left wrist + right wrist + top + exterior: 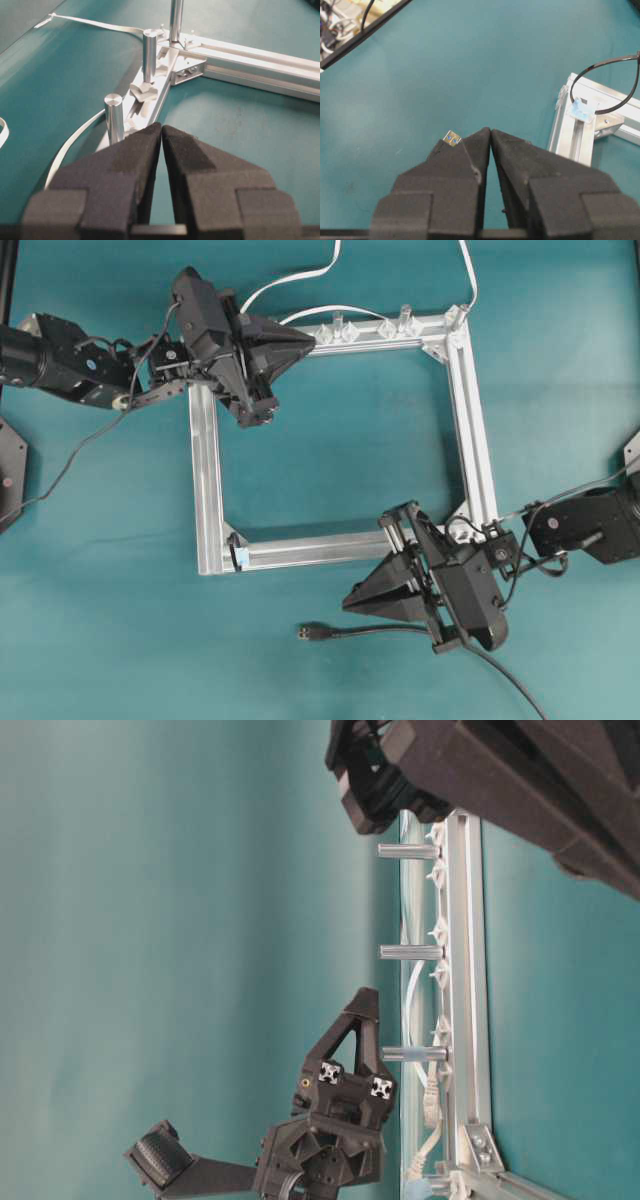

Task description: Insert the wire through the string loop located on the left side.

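The wire (pixel 400 632) is a thin black cable lying on the teal table in front of the frame, its small plug (pixel 306 631) pointing left. My right gripper (pixel 347 604) hovers just above the plug, shut and empty. In the right wrist view only the plug's metallic tip (pixel 452 138) peeks out beside the left finger of the shut right gripper (pixel 490 131). The string loop (pixel 605 85) stands on a pale blue base at the frame's near left corner (pixel 237 552), beyond the plug and to its left. My left gripper (pixel 312 340) is shut and empty over the frame's top rail (pixel 161 125).
A square aluminium frame (pixel 208 480) lies mid-table. Its top rail carries upright metal posts (pixel 114 120) and clear clips (pixel 352 332). White flat cables (pixel 300 278) run off from that rail toward the back. The rail and its posts also show in the table-level view (pixel 468 970).
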Robot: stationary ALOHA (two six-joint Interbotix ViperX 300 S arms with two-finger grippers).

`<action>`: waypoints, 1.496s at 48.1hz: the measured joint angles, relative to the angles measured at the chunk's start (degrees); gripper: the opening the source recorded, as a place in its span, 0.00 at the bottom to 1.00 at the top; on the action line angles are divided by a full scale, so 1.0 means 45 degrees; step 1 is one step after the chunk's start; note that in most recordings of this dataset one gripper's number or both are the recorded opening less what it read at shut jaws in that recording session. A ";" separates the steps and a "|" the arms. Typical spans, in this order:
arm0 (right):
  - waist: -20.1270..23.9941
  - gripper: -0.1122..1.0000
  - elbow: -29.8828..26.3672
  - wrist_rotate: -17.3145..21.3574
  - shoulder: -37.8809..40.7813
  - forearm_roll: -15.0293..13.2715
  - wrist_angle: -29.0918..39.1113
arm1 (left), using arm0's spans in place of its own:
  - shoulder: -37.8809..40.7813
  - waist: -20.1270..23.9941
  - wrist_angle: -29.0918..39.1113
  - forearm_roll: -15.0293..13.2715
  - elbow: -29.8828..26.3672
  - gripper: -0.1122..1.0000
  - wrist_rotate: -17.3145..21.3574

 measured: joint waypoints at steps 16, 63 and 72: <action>0.0020 0.11 -0.0449 0.0176 0.0000 0.0859 -0.0059 | -0.0410 -0.0215 0.0527 0.0566 -0.0469 0.10 0.0000; 0.0000 0.31 -0.0664 0.0215 0.0000 0.1113 0.0977 | -0.1406 -0.0430 0.2500 0.0566 -0.0488 0.50 0.0000; 0.0000 0.66 -0.0781 0.0195 0.0000 0.1562 0.1250 | -0.1406 -0.0547 0.2773 0.0566 -0.0488 0.50 0.0000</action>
